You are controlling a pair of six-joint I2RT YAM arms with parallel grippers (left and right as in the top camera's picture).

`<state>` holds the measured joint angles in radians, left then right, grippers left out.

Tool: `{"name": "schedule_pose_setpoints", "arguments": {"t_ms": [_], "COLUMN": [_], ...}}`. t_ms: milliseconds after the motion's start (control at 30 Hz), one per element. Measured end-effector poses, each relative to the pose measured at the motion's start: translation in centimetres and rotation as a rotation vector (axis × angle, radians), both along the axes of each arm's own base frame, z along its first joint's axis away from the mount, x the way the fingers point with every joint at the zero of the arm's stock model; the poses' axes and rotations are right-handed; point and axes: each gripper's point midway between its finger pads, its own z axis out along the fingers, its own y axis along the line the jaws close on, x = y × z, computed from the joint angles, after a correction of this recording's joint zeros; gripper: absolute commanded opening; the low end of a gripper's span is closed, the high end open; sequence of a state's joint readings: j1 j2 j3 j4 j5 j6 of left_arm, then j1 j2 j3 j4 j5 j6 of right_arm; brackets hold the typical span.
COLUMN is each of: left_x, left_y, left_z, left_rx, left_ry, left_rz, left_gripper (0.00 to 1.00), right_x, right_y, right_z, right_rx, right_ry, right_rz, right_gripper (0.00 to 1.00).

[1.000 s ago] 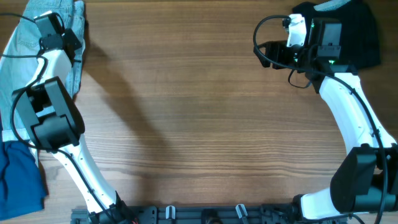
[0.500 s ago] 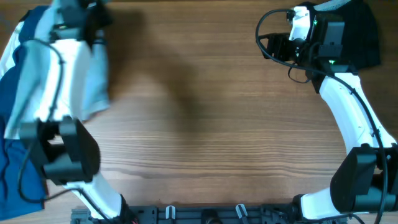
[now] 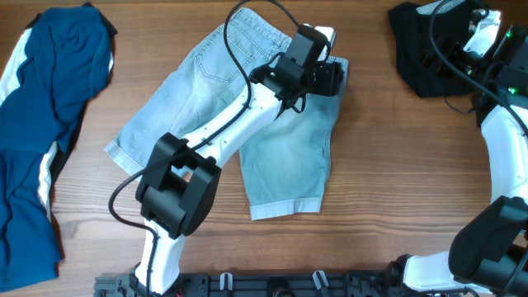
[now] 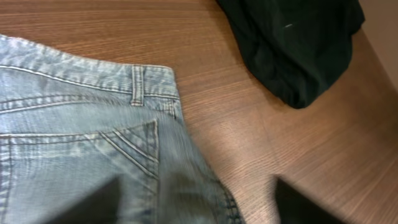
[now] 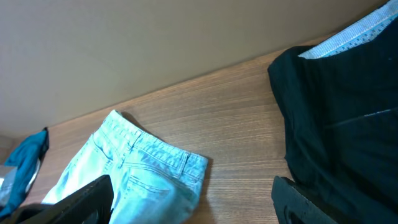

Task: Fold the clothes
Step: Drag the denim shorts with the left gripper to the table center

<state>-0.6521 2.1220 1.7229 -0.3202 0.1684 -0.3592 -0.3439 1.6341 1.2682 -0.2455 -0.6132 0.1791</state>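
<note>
Wood-grain table (image 3: 396,165); behind its far edge, what looks like a plain beige wall (image 5: 155,37)

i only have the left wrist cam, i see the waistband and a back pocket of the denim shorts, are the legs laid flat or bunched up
observer: laid flat. The denim shorts are spread open, and the two legs splay apart toward the robot's side of the table.
operator: where's the right arm
observer: the right gripper hangs over the black garment at the far right corner, jaws wide apart and holding nothing.
operator: anything else on the table
observer: a dark-blue white-striped garment lies crumpled along the left edge, apart from the shorts.
</note>
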Motion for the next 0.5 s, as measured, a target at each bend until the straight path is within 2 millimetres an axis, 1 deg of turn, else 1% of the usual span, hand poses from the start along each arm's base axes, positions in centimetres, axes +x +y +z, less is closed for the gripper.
{"name": "schedule_pose_setpoints", "arguments": {"t_ms": [100, 167, 233, 300, 333, 367, 400, 433, 467, 500], "left_x": [0.9, 1.7, 2.7, 3.4, 3.6, 3.6, 3.3, 3.2, 3.0, 2.9], "left_y": [1.2, 3.1, 6.2, 9.7, 11.7, 13.3, 15.3, 16.8, 18.5, 19.9], "left_z": [0.1, 0.2, 1.1, 3.2, 4.3, 5.0, 5.8, 6.3, 6.7, 6.8], "left_rx": [-0.007, -0.007, -0.005, -0.012, -0.010, -0.006, 0.003, 0.008, 0.015, 0.025], "left_ry": [0.012, 0.039, 0.063, 0.070, 0.074, 0.083, 0.099, 0.109, 0.123, 0.140], "left_rz": [0.044, 0.093, 0.156, 0.226, 0.261, 0.289, 0.324, 0.349, 0.379, 0.404], "left_gripper": [1.00, 1.00, 1.00, 1.00, 1.00, 1.00, 1.00, 1.00, 1.00, 1.00], "right_x": [0.0, -0.1, -0.3, -0.5, -0.5, -0.6, -0.5, -0.3, 0.0, 1.3], "right_y": [0.1, 0.2, 0.4, 1.1, 1.7, 2.5, 3.1, 4.0, 5.0, 7.1], "right_z": [0.1, 0.0, -0.2, -0.7, -0.9, -1.1, -1.3, -1.5, -2.0, -4.6], "right_rx": [0.002, -0.007, -0.014, -0.028, -0.038, -0.045, -0.056, -0.068, -0.080, -0.110], "right_ry": [-0.003, -0.005, 0.004, 0.020, 0.025, 0.034, 0.037, 0.042, 0.050, 0.094], "right_rz": [0.008, 0.021, 0.031, 0.057, 0.074, 0.090, 0.101, 0.116, 0.132, 0.149], "right_gripper": [0.87, 0.87, 0.88, 0.87, 0.87, 0.87, 0.87, 0.87, 0.86, 0.81]}}
